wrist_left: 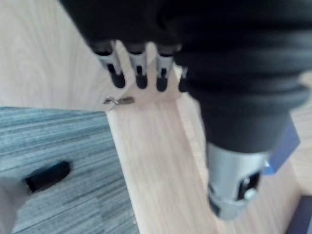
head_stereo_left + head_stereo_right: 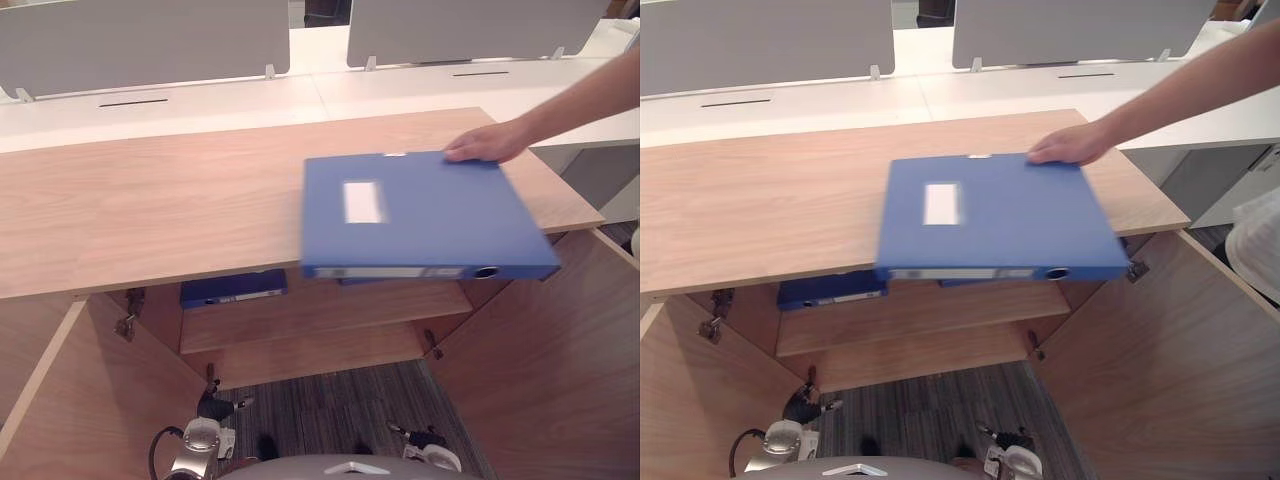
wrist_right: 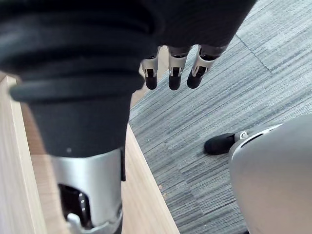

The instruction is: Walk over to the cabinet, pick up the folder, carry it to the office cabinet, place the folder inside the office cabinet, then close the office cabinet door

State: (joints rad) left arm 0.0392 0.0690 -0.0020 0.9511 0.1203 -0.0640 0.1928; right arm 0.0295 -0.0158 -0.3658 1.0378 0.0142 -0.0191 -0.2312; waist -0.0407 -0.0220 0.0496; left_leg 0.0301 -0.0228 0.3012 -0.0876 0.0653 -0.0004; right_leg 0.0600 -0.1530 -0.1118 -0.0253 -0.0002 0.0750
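Where the cabinet top (image 2: pixel 150 200) ends at its front edge, the blue folder (image 2: pixel 420 215) lies flat, spine forward. Its near side overhangs the edge above the open compartment.

- Contact: a person's hand (image 2: pixel 485 143) rests on the folder's far right corner. Neither robot hand touches the folder.
- Room on top: bare wood lies to the left of and behind the folder. White desks (image 2: pixel 300 95) with grey partition panels (image 2: pixel 140 40) stand past the rear edge.
- Below: both doors stand swung outward, the left door (image 2: pixel 90 400) and the right door (image 2: pixel 550 350). The shelf (image 2: pixel 330 310) between them carries a second blue folder (image 2: pixel 232 288) at its left end, and a third shows further right, partly hidden.
- Floor: grey carpet (image 2: pixel 330 410) shows between the doors.
- Left hand (image 1: pixel 140 73): low by the left door, well below the folder, with fingers hanging straight in a row and holding nothing.
- Right hand (image 3: pixel 174 75): low over the carpet by the right door, with fingers slack and side by side, also empty.
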